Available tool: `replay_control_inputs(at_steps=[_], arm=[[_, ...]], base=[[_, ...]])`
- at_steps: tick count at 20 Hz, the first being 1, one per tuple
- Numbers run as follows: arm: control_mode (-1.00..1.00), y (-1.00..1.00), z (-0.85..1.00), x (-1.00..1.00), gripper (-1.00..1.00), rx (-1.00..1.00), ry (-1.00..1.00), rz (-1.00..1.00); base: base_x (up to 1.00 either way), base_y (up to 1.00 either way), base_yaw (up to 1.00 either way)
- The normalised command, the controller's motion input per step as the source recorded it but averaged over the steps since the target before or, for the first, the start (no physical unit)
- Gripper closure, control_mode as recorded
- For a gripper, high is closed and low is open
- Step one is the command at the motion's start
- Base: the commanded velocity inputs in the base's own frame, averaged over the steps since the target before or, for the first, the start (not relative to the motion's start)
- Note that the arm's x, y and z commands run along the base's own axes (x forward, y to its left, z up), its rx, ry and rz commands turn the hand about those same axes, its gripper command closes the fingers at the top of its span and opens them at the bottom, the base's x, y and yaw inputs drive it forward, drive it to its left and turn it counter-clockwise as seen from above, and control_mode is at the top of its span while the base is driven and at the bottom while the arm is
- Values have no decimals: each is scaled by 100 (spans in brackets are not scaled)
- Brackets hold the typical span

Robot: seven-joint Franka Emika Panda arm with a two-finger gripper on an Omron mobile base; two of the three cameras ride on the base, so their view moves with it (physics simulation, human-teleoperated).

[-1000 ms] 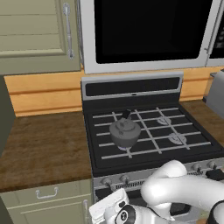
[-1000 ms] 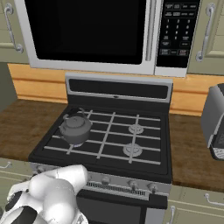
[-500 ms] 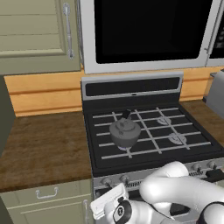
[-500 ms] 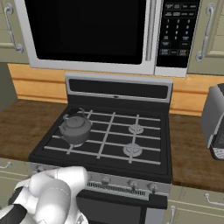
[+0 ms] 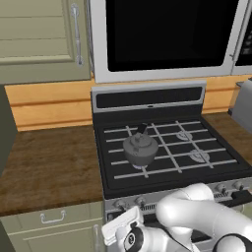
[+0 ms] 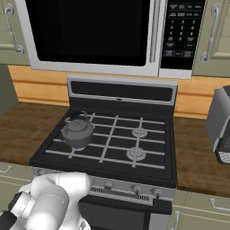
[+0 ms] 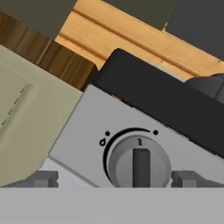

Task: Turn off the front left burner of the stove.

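Observation:
The black stove (image 5: pixel 162 184) has pale grey grates. A grey kettle (image 5: pixel 140 149) stands on the front left burner (image 5: pixel 117 163), which also shows in the right base view (image 6: pixel 57 152). On the steel front strip (image 7: pixel 83 131), a round grey knob (image 7: pixel 139 162) marked 1 sits close ahead, its dark bar pointing at the mark. My gripper (image 7: pixel 116 179) is open, one fingertip on each side of this knob and both apart from it. In the left base view my hand (image 5: pixel 123 232) hangs just below the strip's left knobs (image 5: pixel 130 202).
A large silver microwave (image 5: pixel 162 34) hangs above the stove. Brown counter (image 5: pixel 49 167) lies to the left over pale green cabinets (image 5: pixel 49 224). A coffee machine stands on the counter to the right. The right-hand burners show round caps (image 6: pixel 135 154).
My hand has crept slightly upward toward the knob strip. The kettle and stove look the same.

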Motion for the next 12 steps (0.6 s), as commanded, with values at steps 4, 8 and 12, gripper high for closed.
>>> replay_control_inputs(at_steps=[4, 8, 12], arm=[[-100, -6, 1, 42, -100, 3, 0, 0], [-100, -8, 16, -10, -100, -4, -15, 1], [-100, 0, 0, 0, -100, 0, 0, 0]], base=[[0, 0, 0], [0, 0, 0], [0, 0, 0]])
